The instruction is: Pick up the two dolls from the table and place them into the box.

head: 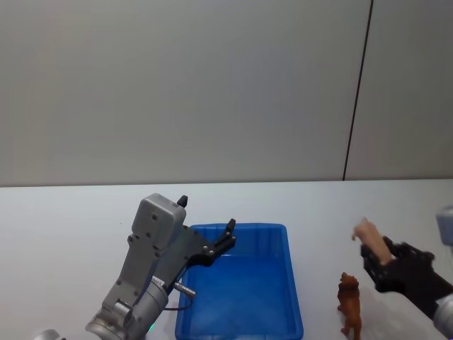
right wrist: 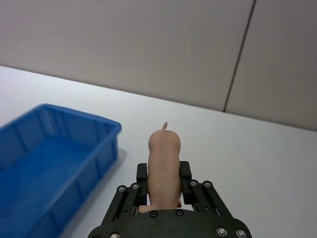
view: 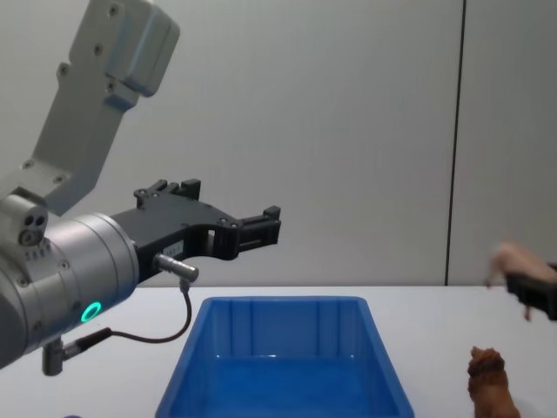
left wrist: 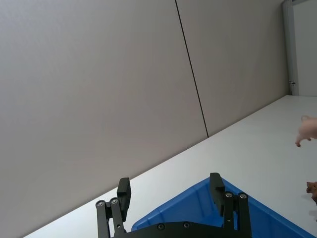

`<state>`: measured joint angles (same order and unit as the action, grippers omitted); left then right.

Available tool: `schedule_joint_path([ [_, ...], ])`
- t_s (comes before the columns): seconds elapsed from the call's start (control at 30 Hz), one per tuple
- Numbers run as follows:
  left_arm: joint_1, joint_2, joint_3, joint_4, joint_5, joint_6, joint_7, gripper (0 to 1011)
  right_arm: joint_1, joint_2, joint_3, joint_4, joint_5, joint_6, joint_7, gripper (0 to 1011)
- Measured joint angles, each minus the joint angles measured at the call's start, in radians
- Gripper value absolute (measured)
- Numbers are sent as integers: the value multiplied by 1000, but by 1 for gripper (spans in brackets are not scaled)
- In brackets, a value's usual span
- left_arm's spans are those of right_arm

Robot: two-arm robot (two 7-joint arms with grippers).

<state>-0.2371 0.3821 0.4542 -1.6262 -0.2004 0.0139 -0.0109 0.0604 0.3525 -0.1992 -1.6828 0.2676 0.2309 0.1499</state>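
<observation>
1. Jaws of the right gripper [right wrist: 163, 182] are shut on the pink pig [right wrist: 164, 156], up in the air, right of the box [head: 292, 283].
2. Jaws of the left gripper [left wrist: 170, 190] are wide open and hold nothing, above the box's far left rim.
3. The brown dog [head: 350, 303] stands on the table [head: 64, 234], beside the box.
4. The box looks empty, but its near end is hidden; both dolls must go in.
</observation>
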Motion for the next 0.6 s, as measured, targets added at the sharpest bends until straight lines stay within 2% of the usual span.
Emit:
schedule_joint_path([
  [0.3, 0, 0, 0, 0, 0, 0, 0, 1002, 64, -37, -21, -16, 0, 50, 93, 362],
  [0.6, 0, 0, 0, 0, 0, 0, 0, 1002, 142, -97, -61, 22, -2, 147, 186, 362],
])
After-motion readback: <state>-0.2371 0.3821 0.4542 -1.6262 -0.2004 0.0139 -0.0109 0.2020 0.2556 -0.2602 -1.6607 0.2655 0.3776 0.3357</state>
